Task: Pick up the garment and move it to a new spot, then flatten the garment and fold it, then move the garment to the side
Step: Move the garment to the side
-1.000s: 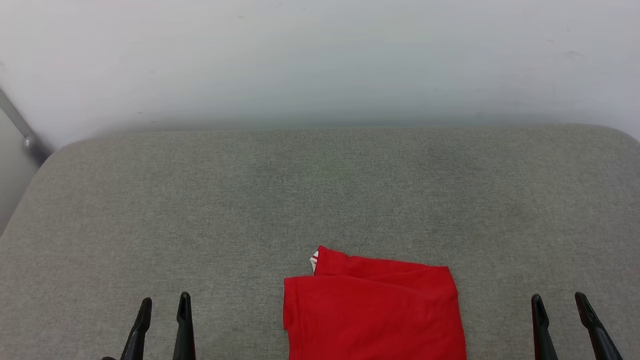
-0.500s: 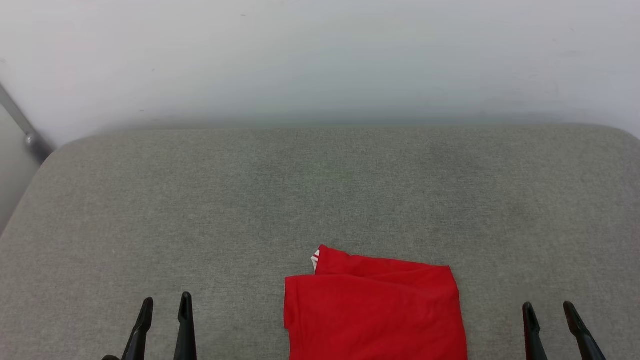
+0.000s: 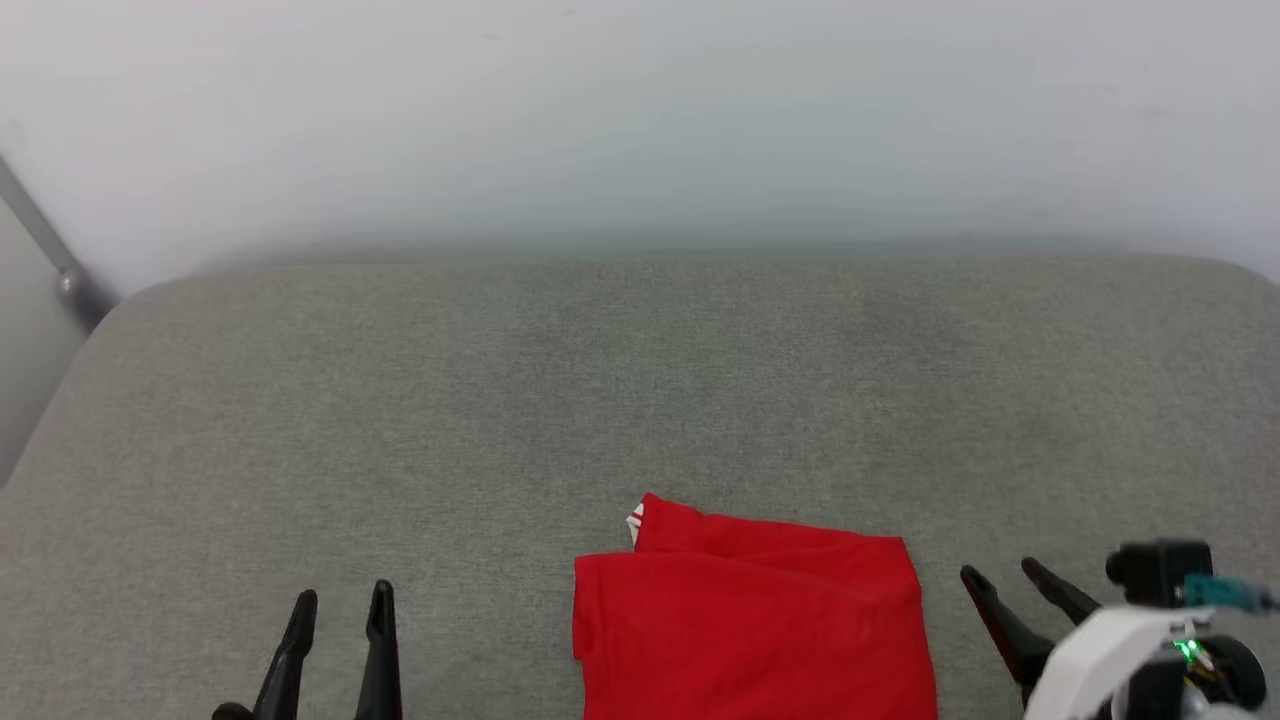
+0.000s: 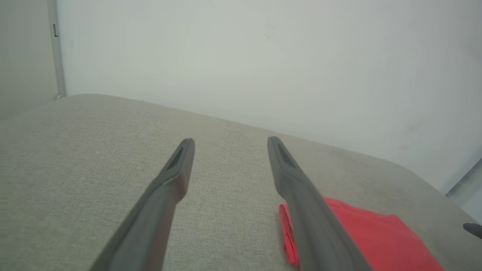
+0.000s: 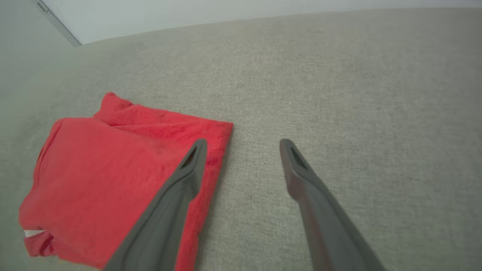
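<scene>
Resting at the near edge of the grey padded surface (image 3: 640,380), the garment (image 3: 750,620) lies folded into a compact red packet, centre-right before the robot. Its nearest part is cut off by the bottom of the head view. The left gripper (image 3: 345,592) hovers well apart to the left, jaws spread and empty. The right gripper (image 3: 999,568) sits just beside the packet's right edge, angled toward it, jaws likewise spread and holding nothing. In the right wrist view one finger overlaps the red cloth; contact cannot be confirmed.

Handling, as a judgement: the fabric is light, soft and limp, with no stiffness of its own. Stacked layers are likely to slide apart or unfold if only the top layer is pinched. A hold should take the full thickness at the right edge, where the right gripper is closest; a second hold at the left edge would keep the packet flat during transfer.

Orientation: the edges lie roughly square to the surface. The far edge runs left to right, with a raised layer at the far left corner and a sliver of white striped trim (image 3: 632,520) beneath it. No collar or print is visible, so the head end cannot be determined. The packet appears nearly square; its long axis cannot be fixed. Beyond the surface stands a plain pale wall (image 3: 640,120).
</scene>
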Controlling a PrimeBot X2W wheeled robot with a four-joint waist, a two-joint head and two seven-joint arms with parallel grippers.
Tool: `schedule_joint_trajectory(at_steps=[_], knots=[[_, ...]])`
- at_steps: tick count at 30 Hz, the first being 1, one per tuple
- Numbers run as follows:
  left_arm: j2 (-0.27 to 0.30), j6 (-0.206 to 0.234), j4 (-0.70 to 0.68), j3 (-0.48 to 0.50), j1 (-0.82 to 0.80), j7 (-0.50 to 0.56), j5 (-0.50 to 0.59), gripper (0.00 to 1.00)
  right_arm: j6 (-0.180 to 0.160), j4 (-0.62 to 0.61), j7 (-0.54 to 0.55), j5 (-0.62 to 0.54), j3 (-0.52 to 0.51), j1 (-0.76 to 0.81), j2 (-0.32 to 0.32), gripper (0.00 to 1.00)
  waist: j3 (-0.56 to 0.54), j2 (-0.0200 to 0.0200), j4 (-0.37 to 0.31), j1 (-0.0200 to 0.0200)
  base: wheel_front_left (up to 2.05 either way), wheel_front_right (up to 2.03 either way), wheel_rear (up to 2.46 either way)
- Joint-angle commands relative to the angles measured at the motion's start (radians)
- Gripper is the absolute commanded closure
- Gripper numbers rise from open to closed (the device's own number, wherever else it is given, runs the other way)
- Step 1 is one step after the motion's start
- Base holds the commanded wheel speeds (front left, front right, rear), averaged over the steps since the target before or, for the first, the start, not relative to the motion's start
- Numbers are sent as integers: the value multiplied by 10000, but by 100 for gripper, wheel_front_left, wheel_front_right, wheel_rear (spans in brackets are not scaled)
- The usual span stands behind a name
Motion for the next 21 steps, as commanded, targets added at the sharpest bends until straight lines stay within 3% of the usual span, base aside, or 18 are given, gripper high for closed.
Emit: schedule_joint_trajectory(at_steps=[1,6,10,14,21], knots=[[45,1,16,36,-94,-16,0,0,11,51,616,502,92,-480,22,0,-68,0,82,-1,0,0,0],[35,1,109,-57,86,-16,25,0,11,820,3994,1556,41,-1265,-143,0,-174,0,248,-1,0,0,0],[42,1,202,-151,158,-16,41,0,12,1062,5707,1809,-291,-1439,141,0,-239,0,418,-1,0,0,0],[37,1,275,-243,98,-16,48,0,11,1196,6643,1935,-629,-1056,572,0,-266,0,605,-1,0,0,0],[148,1,331,-454,32,-16,30,0,9,1741,6786,1370,-1063,-768,1018,0,-215,0,860,-1,0,0,0]])
